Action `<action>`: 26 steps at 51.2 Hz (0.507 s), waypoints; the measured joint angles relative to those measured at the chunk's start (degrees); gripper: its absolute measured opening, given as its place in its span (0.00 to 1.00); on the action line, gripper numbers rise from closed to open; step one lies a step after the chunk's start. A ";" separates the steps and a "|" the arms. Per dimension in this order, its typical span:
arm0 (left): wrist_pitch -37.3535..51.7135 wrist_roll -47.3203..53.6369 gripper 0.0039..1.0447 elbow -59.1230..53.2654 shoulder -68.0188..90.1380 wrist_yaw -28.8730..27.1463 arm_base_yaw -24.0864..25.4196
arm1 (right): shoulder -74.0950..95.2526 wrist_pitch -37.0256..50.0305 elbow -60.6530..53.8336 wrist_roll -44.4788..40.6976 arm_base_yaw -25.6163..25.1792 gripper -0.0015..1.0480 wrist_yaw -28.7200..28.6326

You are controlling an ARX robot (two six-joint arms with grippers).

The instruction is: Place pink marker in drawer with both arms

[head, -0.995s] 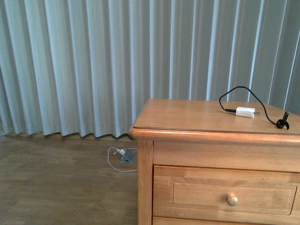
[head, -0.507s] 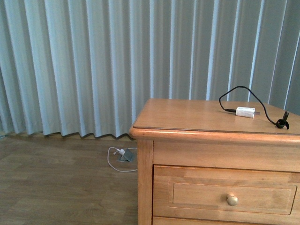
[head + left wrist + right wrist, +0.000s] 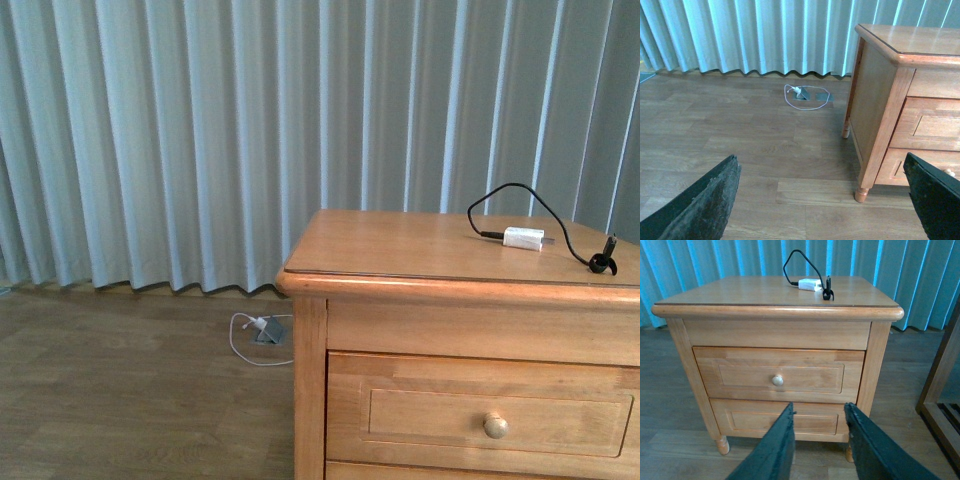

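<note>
While you look through the right wrist camera, your right gripper [image 3: 819, 440] shows its two black fingers [image 3: 774, 450] standing a little apart with nothing between them, held in the air in front of the nightstand [image 3: 777, 307]. Past the fingertips you see the lower drawer [image 3: 740, 416], and just above it the upper drawer [image 3: 730, 376], closed, its round wooden knob [image 3: 777, 380] facing you. On the nightstand's top lies a white charger block [image 3: 810, 285] with a black cable [image 3: 790, 265] looping away from it and back.

Your left gripper [image 3: 820, 200] has its fingers [image 3: 705, 205] spread wide, one at each lower corner of the left wrist view, empty, above the wooden floor [image 3: 740, 140]. Beyond them the nightstand stands off to one side, showing its side panel and a turned foot [image 3: 861, 194]. Farther out, a white cord [image 3: 807, 97] lies looped on the floor by a small grey floor socket [image 3: 802, 93], near the hem of the pale pleated curtain [image 3: 765, 35].

From the front camera you get neither arm, only the nightstand's top with the charger block [image 3: 524, 239] and cable, the upper drawer [image 3: 400, 410] shut beneath it, and the curtain [image 3: 200, 140] behind.

You will not find the pink marker in any of the three views.
</note>
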 joint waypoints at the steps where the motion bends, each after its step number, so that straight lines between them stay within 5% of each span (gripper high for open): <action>1: 0.00 0.00 0.95 0.00 0.00 0.00 0.00 | 0.00 0.00 0.00 0.00 0.00 0.39 0.00; 15: 0.00 -0.02 0.95 0.00 0.00 0.00 0.00 | 0.00 0.02 0.00 0.00 0.00 0.93 0.00; 26: 0.00 0.00 0.95 0.00 0.00 0.00 0.00 | 0.00 0.00 0.00 0.04 0.00 0.92 0.00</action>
